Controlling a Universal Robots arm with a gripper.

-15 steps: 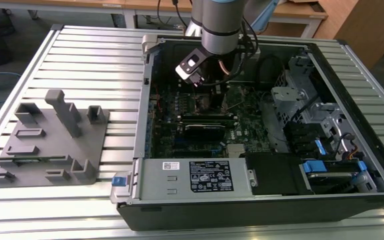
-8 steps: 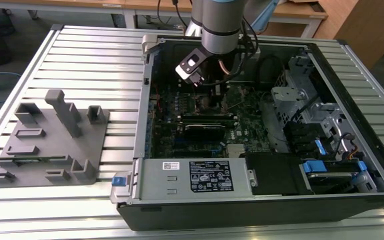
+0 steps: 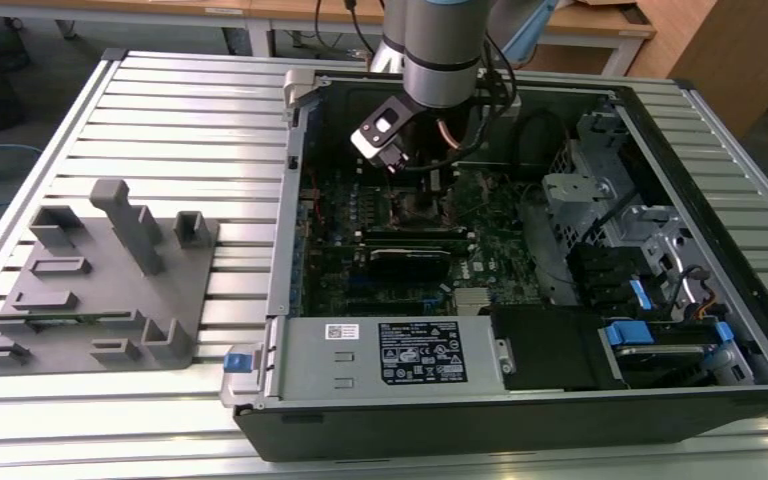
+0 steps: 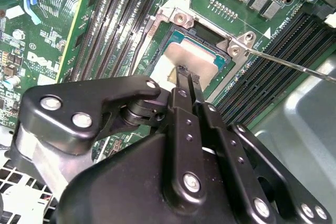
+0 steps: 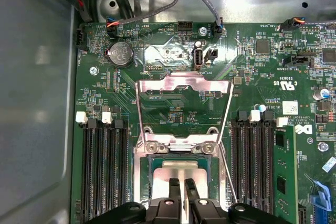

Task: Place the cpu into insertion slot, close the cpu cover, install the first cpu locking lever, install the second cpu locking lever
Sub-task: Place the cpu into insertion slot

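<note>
Reaching down into the open computer case, the gripper hangs right over the middle of the motherboard, where the insertion slot sits between the two banks of memory slots. And the cpu is there: flat in the slot, dull silver top facing up, square to the dark frame around it. By the look of it, the chip is placed.

The pincer is clenched. In both wrist views its two black fingers stand drawn close with only a sliver between them and nothing held there. The tips are down at the cpu's top near its edge; whether they actually touch cannot be told. Judging by the narrow stance, the point is to fit inside the socket opening without snagging its frame.

The cpu cover is thrown back on its hinge at the slot's far edge, green board showing through its cut-out. That, presumably, is what leaves the socket open from above. One thin locking lever stands swung out from the socket's corner, unlatched, so nothing yet clamps the cover. Covering and locking look not yet done.
</note>
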